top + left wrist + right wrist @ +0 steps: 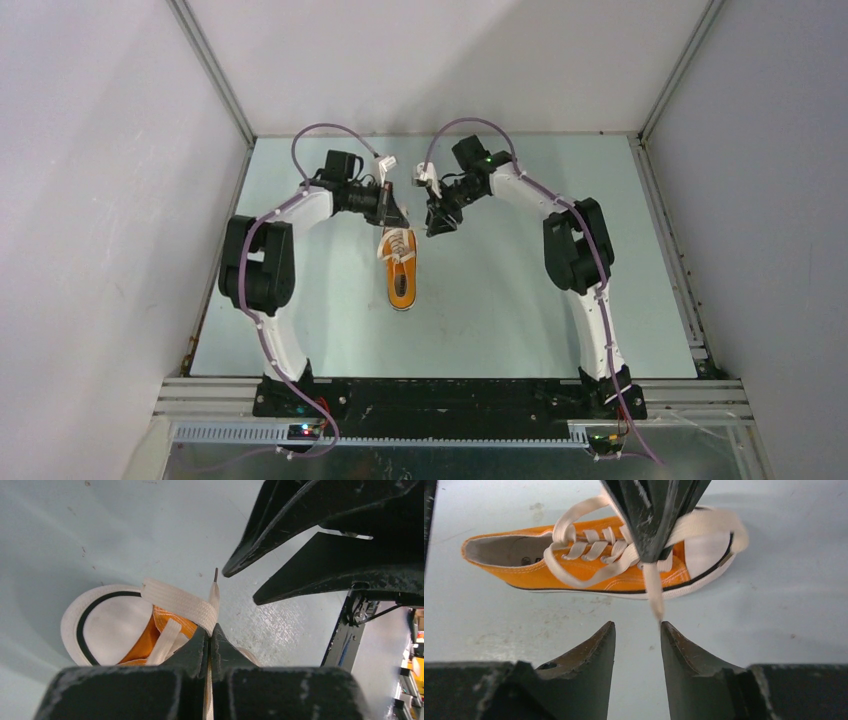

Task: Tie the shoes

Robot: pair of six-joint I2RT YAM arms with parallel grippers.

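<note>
Orange canvas sneaker (401,282), white toe cap, lies on the pale table (520,320), toe to the far side. Left gripper (210,632) clamps its flat white lace (652,587); the free end hangs just before the half-open, empty right gripper (637,630).

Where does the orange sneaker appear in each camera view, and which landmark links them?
Top external: orange sneaker at centre, toe uppermost.
Left wrist: sneaker lower left, toe end only.
Right wrist: sneaker upper centre, toe to the right.
Shared landmark: white lace pinched in the shut left gripper.
</note>
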